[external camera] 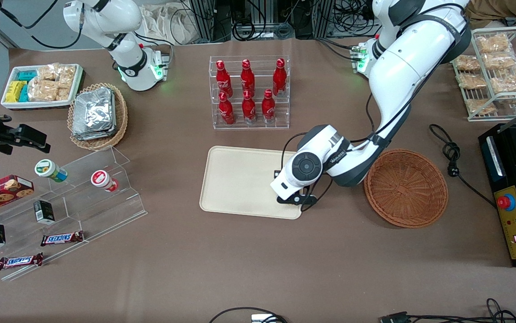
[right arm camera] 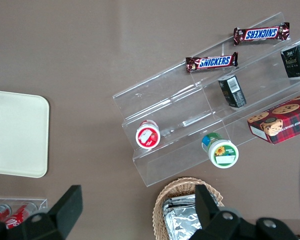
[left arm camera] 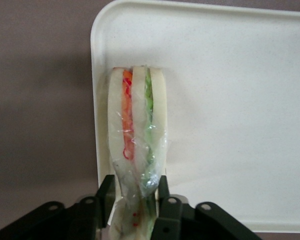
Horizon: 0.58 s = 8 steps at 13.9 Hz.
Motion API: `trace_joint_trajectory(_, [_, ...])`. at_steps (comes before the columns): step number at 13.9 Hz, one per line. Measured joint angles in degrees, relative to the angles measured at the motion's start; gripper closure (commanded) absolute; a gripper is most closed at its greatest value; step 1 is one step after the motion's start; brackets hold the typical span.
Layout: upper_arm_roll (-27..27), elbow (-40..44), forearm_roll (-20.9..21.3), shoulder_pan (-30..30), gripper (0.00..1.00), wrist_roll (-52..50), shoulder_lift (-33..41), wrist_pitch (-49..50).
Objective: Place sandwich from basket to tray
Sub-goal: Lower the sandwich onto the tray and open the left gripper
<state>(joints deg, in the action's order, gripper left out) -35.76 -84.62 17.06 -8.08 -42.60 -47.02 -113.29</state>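
Two black fingers point(left arm camera: 106, 192) fill the nearest part of the left wrist view, clamped on the wrapped end of the sandwich point(left arm camera: 136, 135); the bread runs straight out from the gripper point(left arm camera: 135, 192) over the corner of the tray point(left arm camera: 230, 100). Whether the wedge touches the tray surface or hangs just above it cannot be told. From the front, the arm's white wrist covers the gripper point(external camera: 295, 197) almost wholly, only dark finger parts show beneath it, and the sandwich is hidden there. Its pressed end is cut off by the fingers, and clear wrap blurs the orange-red and green layers.

One sandwich, one tray, two baskets point(external camera: 405, 187). One basket sits just beside the gripper, toward the working arm's end of the table, with nothing seen inside it. Farther from the front camera than the gripper stands a clear rack point(external camera: 250, 93) with six red bottles.
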Motion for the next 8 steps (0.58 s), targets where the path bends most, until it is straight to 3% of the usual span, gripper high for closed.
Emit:
trace_joint_trajectory(5, [0.0, 1.0, 0.0, 0.7, 0.0, -0.3, 2.7, 0.3])
trace_joint_trajectory(8, [1.5, -0.4, 0.5, 1.4, 0.0, -1.1, 10.7, 4.7])
